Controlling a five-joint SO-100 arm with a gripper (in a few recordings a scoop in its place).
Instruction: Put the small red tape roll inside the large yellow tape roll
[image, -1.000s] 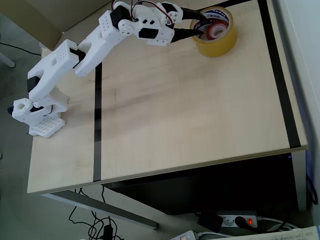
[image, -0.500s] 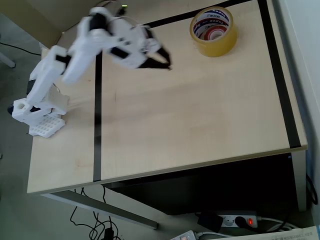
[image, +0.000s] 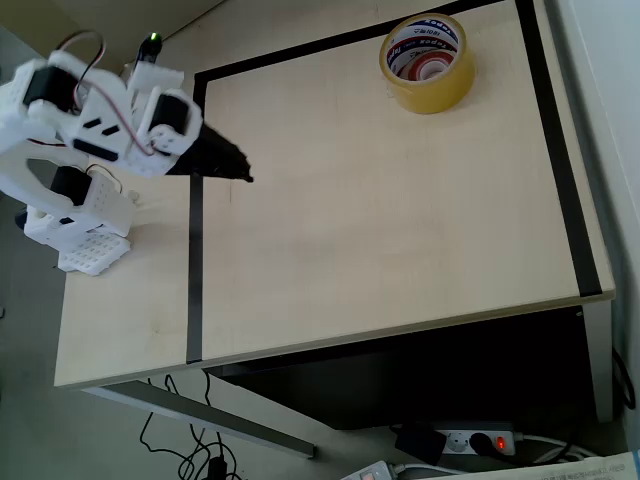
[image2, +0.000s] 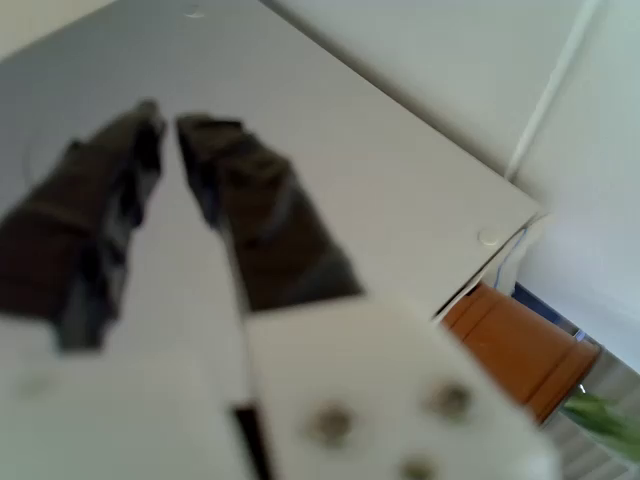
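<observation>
**Red roll sitting inside the yellow one, arm tucked by its base**

Quick count from the overhead view: one large yellow tape roll (image: 427, 63), one small red tape roll (image: 433, 68), one white arm with one gripper (image: 238, 172). That's all that's on the desk.

The yellow roll is a fat ring of see-through yellowish tape lying flat, with a white core printed in red and blue. The red one is a little glossy ring with a pale centre, and it's down in the hole of the yellow roll, leaning toward the near-right side of the core as far as I can tell. Both are well apart from the gripper, far off to its right and a bit up in the overhead picture, near the table's far edge.

The gripper itself has dark fingers (image2: 260, 215) and in the wrist view the tips sit close with only a thin sliver of gap, nothing between them, so basically closed and empty. It's blurry there, mind. It hangs over the black tape line just right of the arm's base.

Surface is a pale wood table (image: 380, 230) with black tape strips (image: 194, 260) marking out a rectangle. Below the front edge there's a power strip (image: 478, 440) with a red light and some cables on the floor. Wrist view catches a white wall and something orange (image2: 515, 350) beyond the table's edge
</observation>
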